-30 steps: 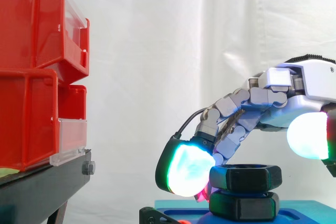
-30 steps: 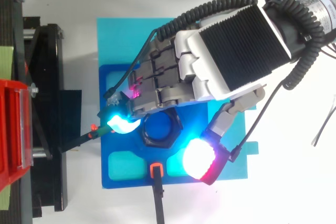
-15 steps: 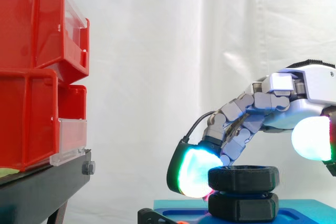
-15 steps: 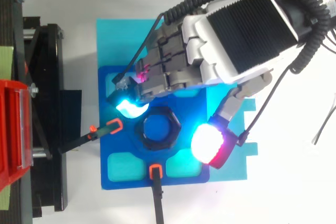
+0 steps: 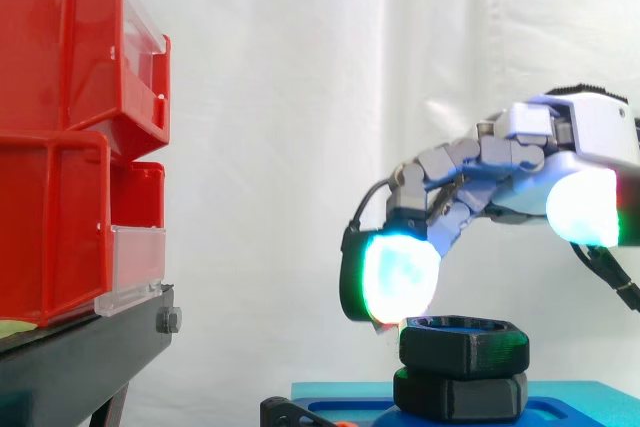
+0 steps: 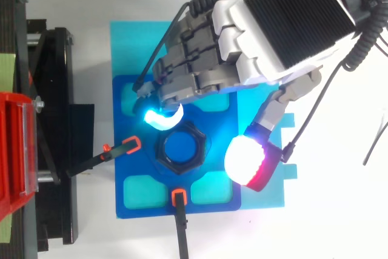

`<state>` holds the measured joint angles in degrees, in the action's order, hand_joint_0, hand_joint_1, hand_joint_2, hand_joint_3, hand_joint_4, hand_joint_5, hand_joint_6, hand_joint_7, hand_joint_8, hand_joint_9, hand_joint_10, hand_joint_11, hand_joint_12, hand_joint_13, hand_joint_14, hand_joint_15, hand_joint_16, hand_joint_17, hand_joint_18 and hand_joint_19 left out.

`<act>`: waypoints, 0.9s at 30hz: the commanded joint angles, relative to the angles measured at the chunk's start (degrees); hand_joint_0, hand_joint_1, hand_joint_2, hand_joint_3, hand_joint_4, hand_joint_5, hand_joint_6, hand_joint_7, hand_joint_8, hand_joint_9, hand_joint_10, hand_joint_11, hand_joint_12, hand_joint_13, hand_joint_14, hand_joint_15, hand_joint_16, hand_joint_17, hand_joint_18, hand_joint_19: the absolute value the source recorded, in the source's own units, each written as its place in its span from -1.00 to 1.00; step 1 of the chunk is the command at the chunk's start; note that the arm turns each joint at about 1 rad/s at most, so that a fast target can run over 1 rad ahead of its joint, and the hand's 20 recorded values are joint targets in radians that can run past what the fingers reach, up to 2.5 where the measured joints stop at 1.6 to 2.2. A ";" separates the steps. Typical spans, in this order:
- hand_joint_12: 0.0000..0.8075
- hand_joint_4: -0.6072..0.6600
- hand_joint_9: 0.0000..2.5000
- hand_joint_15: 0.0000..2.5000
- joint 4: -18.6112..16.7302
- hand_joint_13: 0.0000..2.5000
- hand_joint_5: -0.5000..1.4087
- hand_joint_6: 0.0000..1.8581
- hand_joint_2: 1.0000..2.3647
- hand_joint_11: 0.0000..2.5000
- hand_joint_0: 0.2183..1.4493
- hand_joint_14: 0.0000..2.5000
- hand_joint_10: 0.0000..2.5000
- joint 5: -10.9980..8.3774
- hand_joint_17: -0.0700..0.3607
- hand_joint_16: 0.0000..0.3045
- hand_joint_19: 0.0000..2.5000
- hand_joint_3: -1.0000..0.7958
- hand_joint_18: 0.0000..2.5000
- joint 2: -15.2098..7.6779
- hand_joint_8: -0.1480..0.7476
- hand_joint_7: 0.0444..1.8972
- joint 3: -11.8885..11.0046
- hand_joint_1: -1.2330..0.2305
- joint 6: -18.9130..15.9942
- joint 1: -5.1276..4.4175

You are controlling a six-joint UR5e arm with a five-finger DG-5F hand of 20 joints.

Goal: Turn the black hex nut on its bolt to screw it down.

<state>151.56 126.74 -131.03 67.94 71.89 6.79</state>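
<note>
While the hand (image 6: pixel 273 34) hovers with nothing in its grasp, I judge that the trouble lies in how it closes. The black hex nut (image 5: pixel 465 343) sits low and right of centre in the side frame, threaded on its blue bolt (image 6: pixel 180 148) and stacked on a second black hex piece (image 5: pixel 460 395), which stands on the blue fixture plate (image 6: pixel 145 210). The fingers (image 5: pixel 398 277) are bent but spread away from the thumb (image 6: pixel 247 161). The cyan pad hangs just above the nut's left edge, the white thumb pad stands well off to the nut's right, and neither touches it.

If I close from this height, the pads may ride over the nut's top rim and slip off without turning it. If I drop too far, they could clamp the lower hex piece instead. An uneven pinch, with one side landing first, might tilt the nut and bind its thread. The orange-tipped clips (image 6: pixel 179 197) near the nut could also snag a sweeping pad.
</note>
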 commanded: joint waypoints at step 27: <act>0.02 0.37 -0.93 -0.92 -9.53 -0.73 -0.64 -0.46 -1.00 -0.99 -0.63 -1.00 -1.00 -2.46 -0.01 -0.58 -0.75 -0.44 -0.62 -4.41 -0.02 0.12 -1.23 0.16 -4.74 -3.62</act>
<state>142.65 124.31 -135.35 66.66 67.74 3.29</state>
